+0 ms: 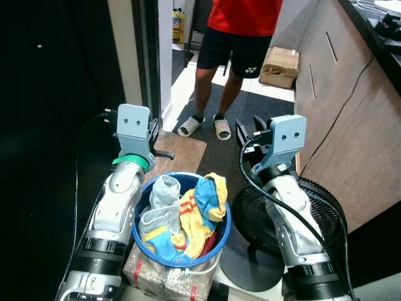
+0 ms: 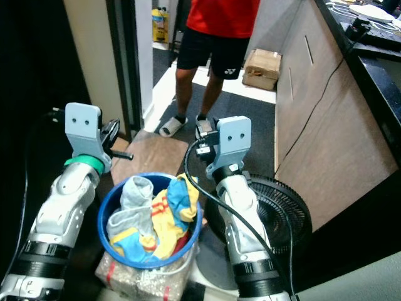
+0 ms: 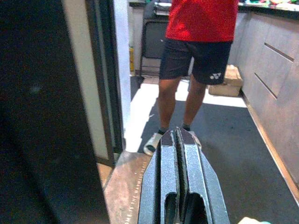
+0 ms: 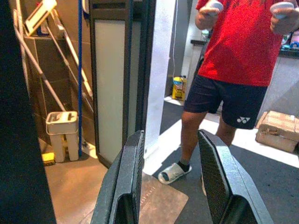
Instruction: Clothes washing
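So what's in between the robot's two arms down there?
A blue bucket heaped with colourful clothes sits between the left arm and right arm, on a shiny wrapped bundle, as the left eye view shows.

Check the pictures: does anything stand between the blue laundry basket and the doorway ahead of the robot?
Yes. A person in a red shirt stands just beyond the brown mat, directly ahead of the blue basket and its clothes.

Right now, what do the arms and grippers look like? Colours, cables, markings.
Both arms are silver with black joint bands. Each wrist carries a grey-blue box with two small dots. The left arm has a green ring below its box; a thick black cable loops along the right arm. Left gripper and right gripper have long, textured black fingers.
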Tool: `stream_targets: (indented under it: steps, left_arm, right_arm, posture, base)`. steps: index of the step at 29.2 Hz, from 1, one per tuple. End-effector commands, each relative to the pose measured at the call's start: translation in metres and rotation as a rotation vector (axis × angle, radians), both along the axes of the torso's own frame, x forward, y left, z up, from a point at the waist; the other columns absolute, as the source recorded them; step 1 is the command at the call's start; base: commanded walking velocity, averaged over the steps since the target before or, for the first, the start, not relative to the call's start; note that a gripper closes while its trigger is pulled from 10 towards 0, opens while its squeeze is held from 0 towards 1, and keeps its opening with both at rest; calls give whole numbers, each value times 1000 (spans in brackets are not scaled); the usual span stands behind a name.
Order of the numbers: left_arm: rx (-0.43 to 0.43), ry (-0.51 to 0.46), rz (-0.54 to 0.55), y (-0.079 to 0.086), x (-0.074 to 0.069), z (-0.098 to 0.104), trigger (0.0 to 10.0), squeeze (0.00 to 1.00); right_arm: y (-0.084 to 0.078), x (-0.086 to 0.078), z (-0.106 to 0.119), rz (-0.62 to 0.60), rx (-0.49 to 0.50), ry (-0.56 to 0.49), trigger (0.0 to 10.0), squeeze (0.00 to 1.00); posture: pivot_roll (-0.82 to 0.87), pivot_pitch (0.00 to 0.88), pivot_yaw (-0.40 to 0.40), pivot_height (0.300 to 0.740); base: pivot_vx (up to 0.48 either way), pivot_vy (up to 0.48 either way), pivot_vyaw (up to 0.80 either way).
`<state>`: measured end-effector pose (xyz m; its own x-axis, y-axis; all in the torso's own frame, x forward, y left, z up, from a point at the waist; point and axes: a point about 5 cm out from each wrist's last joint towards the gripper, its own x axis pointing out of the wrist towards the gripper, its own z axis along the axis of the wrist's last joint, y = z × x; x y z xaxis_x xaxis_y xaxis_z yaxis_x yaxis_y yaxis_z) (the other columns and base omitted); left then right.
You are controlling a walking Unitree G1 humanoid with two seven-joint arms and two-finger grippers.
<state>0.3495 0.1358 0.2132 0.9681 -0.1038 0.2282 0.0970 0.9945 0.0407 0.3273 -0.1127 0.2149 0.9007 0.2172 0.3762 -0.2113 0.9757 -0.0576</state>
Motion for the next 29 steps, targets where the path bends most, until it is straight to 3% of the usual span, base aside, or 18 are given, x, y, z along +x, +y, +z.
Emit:
stream_targets:
  steps: [1, 17, 29]
  left_arm:
    - [7, 29, -9, -2, -1, -7, 10000, 0]
    - [29, 82, -12, -1, -4, -27, 10000, 0]
    - [24, 81, -6, -1, -4, -26, 10000, 0]
  right_arm:
    - [-3, -1, -3, -4, -5, 7, 10000, 0]
    - [0, -3, -17, -7, 8, 57, 10000, 0]
    - [-2, -2, -15, -5, 16, 49, 10000, 0]
  posture:
    - [71, 20, 6, 740]
    - [68, 26, 7, 740]
    - [70, 26, 2, 695]
  base:
    - [0, 0, 0]
    - [0, 0, 0]
    - [0, 0, 0]
